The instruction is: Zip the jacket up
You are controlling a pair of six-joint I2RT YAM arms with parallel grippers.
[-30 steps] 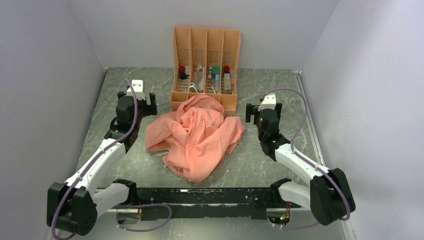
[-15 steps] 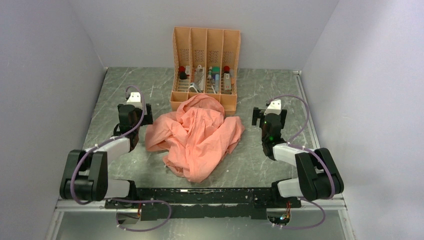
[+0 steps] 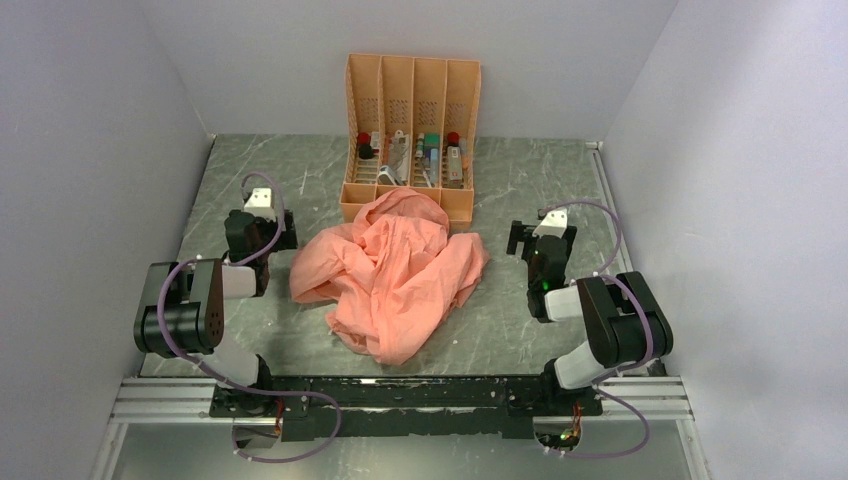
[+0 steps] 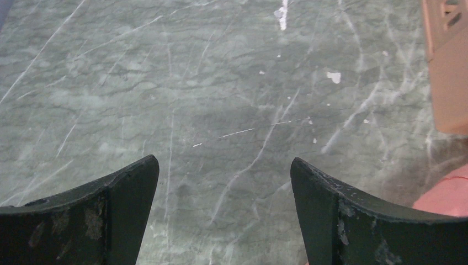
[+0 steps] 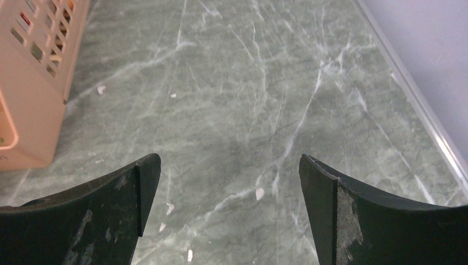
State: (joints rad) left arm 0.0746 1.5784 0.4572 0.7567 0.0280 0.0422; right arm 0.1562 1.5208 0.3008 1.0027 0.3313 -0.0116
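Jacket lies bunched at twelve o'clock; my left claw and right claw gape empty; I'd spread it flat first.

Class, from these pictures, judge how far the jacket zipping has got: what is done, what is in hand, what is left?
Done: nothing visible. The jacket lies crumpled on the table in front of the rack, its front not laid out.
In hand: nothing. The left gripper and right gripper are open and empty over bare table, on either side of the jacket.
Left: spread it out, line up the front and zip it.
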